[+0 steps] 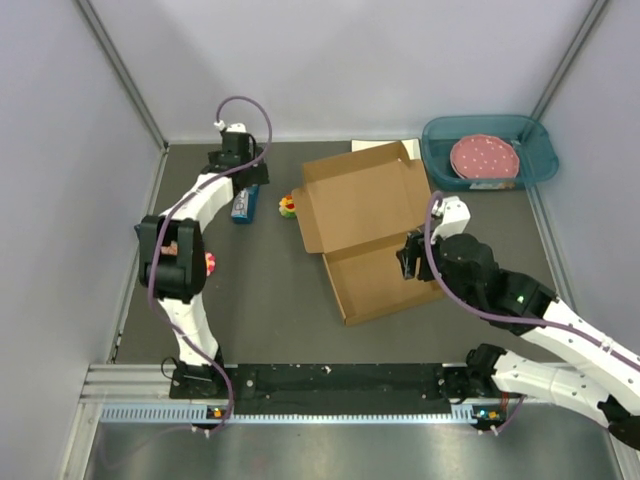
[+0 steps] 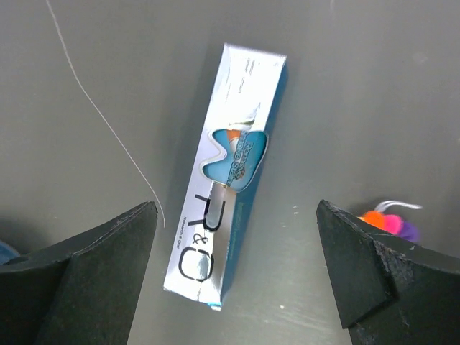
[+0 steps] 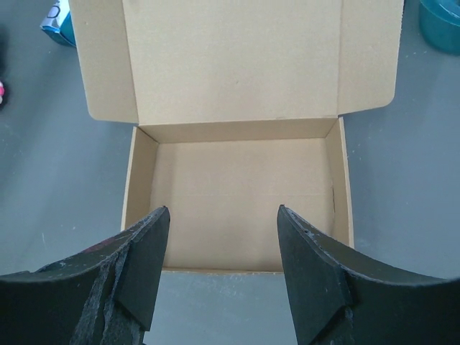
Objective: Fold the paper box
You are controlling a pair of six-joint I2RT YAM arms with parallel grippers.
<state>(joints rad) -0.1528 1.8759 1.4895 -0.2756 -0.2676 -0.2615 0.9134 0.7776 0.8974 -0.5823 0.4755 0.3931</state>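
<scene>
Centrally on the table, the paper box lies open, lid flat. Right gripper hangs parted at its wall, grasping nothing; left gripper gapes, released, above a silver-blue carton near the far edge.

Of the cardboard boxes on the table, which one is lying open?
The large brown corrugated cardboard box: its lid flap is laid back and the bare inside shows. The slim silver-and-blue carton lies flat with no flap open.
</scene>
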